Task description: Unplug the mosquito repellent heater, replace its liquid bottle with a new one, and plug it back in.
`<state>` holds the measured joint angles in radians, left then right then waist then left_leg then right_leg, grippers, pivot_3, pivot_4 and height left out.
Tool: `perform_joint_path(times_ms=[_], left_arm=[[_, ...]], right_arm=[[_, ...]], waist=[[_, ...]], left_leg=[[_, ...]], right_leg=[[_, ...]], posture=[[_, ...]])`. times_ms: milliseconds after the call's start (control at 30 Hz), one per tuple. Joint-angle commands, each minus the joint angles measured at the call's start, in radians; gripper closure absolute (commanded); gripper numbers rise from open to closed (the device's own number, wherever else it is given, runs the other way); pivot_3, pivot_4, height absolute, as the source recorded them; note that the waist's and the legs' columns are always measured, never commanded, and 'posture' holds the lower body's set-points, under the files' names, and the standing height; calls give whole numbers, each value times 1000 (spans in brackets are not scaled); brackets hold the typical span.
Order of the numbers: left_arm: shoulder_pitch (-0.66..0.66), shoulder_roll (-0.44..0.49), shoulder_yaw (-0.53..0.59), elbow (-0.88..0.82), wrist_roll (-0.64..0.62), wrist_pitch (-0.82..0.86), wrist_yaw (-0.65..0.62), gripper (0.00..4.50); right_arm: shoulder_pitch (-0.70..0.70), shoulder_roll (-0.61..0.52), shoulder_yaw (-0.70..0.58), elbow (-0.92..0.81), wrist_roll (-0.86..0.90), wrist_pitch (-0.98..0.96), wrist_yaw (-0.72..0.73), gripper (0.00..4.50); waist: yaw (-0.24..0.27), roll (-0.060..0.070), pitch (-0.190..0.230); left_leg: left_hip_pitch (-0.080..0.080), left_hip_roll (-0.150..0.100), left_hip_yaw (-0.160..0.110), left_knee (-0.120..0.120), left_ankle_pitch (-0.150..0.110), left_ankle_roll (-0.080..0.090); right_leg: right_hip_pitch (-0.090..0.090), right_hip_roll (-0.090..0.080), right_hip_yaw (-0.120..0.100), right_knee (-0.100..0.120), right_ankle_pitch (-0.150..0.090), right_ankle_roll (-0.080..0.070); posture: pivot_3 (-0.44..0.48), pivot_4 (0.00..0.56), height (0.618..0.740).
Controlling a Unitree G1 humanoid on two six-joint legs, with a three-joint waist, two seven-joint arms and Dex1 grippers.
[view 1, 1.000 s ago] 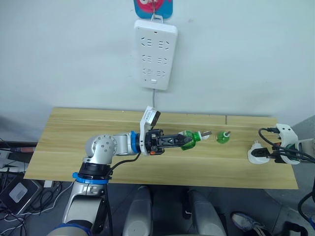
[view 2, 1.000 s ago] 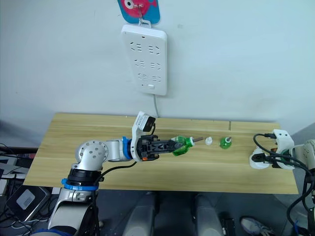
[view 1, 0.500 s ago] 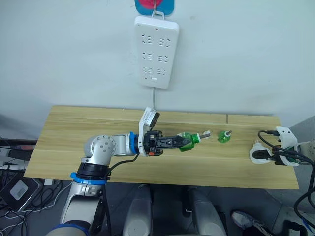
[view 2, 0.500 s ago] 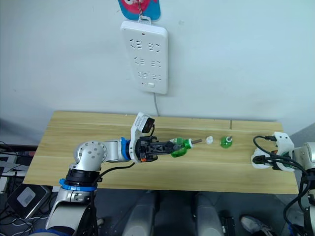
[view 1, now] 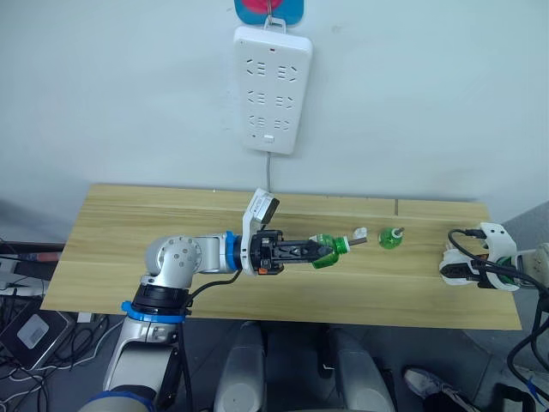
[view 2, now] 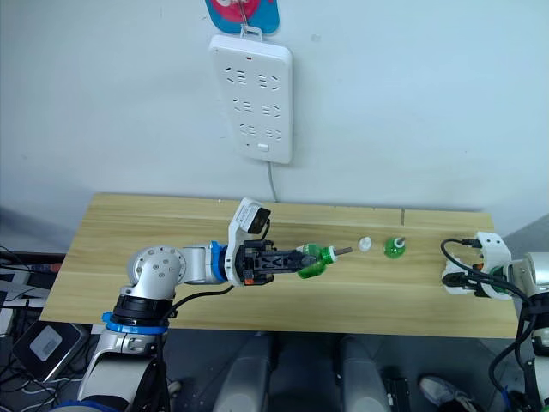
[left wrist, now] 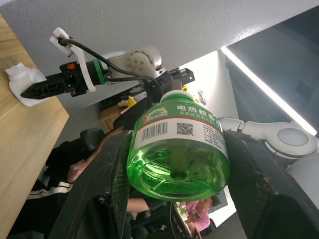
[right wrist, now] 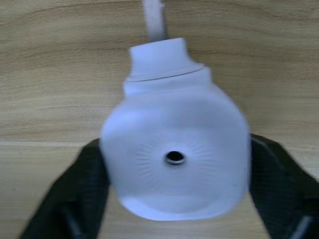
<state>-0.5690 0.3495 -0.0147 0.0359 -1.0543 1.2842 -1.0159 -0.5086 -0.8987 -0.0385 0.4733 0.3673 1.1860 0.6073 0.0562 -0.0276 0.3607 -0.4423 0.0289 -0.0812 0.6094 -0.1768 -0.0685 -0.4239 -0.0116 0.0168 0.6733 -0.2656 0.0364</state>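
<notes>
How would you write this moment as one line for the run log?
left tool: shut on green bottle, above table | right tool: closing on heater, table's right end | second bottle: standing on table

**Plain wall, wooden table, cluttered floor**

A pale wall fills the scene from 9 through 12 to 3 o'clock. A white power strip hangs on it at 12, under a blue and pink hanger, its cord dropping behind the table. The light wooden table spans the middle. Dark cables and a grey box lie on the floor at 8 o'clock.
</notes>
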Motion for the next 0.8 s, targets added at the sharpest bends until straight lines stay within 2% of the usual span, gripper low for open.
perform_joint_path(times_ms=[33,133,233,333,433,533,633,700,800], left_arm=[[6,-4,-7,-45,-24,10,-15,2150],[12,-9,-9,-51,-29,12,-18,2150],[36,-1,-21,-82,-38,12,-40,2150],[45,-10,-20,-86,-38,-5,-51,2150],[37,-34,-21,-75,-41,-17,-60,2150],[27,-53,-34,-69,-42,-14,-83,2150],[-1,-74,-49,-39,-25,-27,-103,2150],[-26,-82,-55,-10,-13,-37,-118,2150],[-67,-91,-73,26,3,-52,-149,2150]], right_arm=[[21,-32,-21,-39,-1,13,35,1496],[87,-103,-4,-146,5,-19,117,1496],[194,-218,-58,-310,84,36,236,1496],[215,-277,-220,-419,273,203,370,1496],[131,-334,-398,-417,601,415,440,1496],[112,-442,-397,-362,962,428,372,1496],[107,-508,-363,-342,1280,426,225,1496],[172,-561,-328,-354,1519,342,106,1496],[205,-543,-302,-429,1605,257,48,1496]], waist=[[0,0,0],[0,5,3],[1,10,6],[-2,9,6],[-9,9,6],[-8,9,6],[-7,9,6],[-6,9,6],[-12,9,6]], left_leg=[[0,0,0,0,0,0],[0,0,0,0,0,0],[-2,-3,0,0,0,0],[-3,-3,0,0,-1,-1],[-2,-2,2,1,-1,-1],[-1,-2,1,1,-1,-1],[-2,-2,1,1,-1,-1],[-5,-4,1,2,-1,-1],[-8,-5,1,3,-2,1]], right_leg=[[0,0,0,0,0,0],[0,0,0,0,0,0],[-1,-3,0,0,-1,2],[-1,-4,0,0,-2,3],[-1,-3,0,1,-2,3],[-1,-3,0,3,-2,3],[-1,-3,-1,-1,-2,3],[-1,-5,-1,-2,-1,4],[-2,-6,-1,-6,0,6]], posture=[[238,382,740],[224,375,740],[213,371,740],[187,366,740],[167,359,740],[122,346,740],[98,340,740],[86,338,740],[74,336,740]])
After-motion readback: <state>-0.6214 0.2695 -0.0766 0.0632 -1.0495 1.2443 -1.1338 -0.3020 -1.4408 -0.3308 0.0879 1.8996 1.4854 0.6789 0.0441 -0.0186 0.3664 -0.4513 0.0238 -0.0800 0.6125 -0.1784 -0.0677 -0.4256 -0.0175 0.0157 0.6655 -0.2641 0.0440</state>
